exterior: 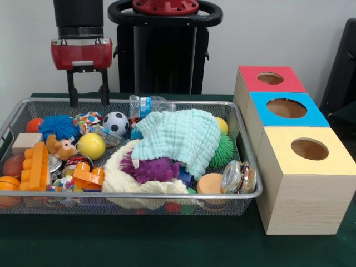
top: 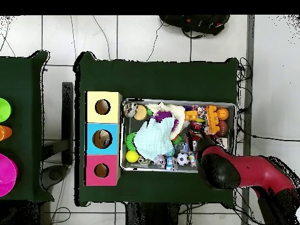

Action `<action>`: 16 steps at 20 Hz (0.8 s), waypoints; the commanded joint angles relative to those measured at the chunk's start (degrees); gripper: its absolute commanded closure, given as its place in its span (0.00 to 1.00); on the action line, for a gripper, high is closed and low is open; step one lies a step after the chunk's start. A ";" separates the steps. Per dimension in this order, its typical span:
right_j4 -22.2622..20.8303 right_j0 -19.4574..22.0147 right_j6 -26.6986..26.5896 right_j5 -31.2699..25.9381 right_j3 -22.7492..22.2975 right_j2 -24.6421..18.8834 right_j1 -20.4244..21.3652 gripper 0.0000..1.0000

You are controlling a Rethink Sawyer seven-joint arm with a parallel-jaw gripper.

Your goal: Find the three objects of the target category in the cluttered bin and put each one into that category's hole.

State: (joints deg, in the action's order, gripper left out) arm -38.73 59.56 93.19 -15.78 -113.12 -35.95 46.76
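The silver wire-mesh bin [exterior: 139,195] sits on the green table, packed with toys; it also shows in the overhead view [top: 179,101]. A mint cloth [exterior: 181,136] covers its middle, over a purple spiky ball [exterior: 153,168] and a cream knitted cloth [exterior: 119,181]. A soccer ball [exterior: 115,123], a yellow ball [exterior: 91,146], a blue fuzzy ball [exterior: 58,126] and an orange brick [exterior: 38,166] lie at the left. My gripper [exterior: 88,94] is open and empty, hanging above the bin's far left corner. In the overhead view the red arm [top: 234,170] hides it.
Three wooden boxes with a round hole in each top stand right of the bin: red [exterior: 250,75], blue [exterior: 261,100], yellow [exterior: 278,139]. A clear bottle [exterior: 147,104] lies at the bin's far rim, a green spiky ball [exterior: 225,150] and a tin [exterior: 239,177] at its right.
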 commanded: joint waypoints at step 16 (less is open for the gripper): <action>-13.89 -2.89 2.12 12.28 5.15 5.65 -15.73 0.00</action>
State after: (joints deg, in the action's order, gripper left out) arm -47.56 57.52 93.19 -6.55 -111.49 -33.10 35.65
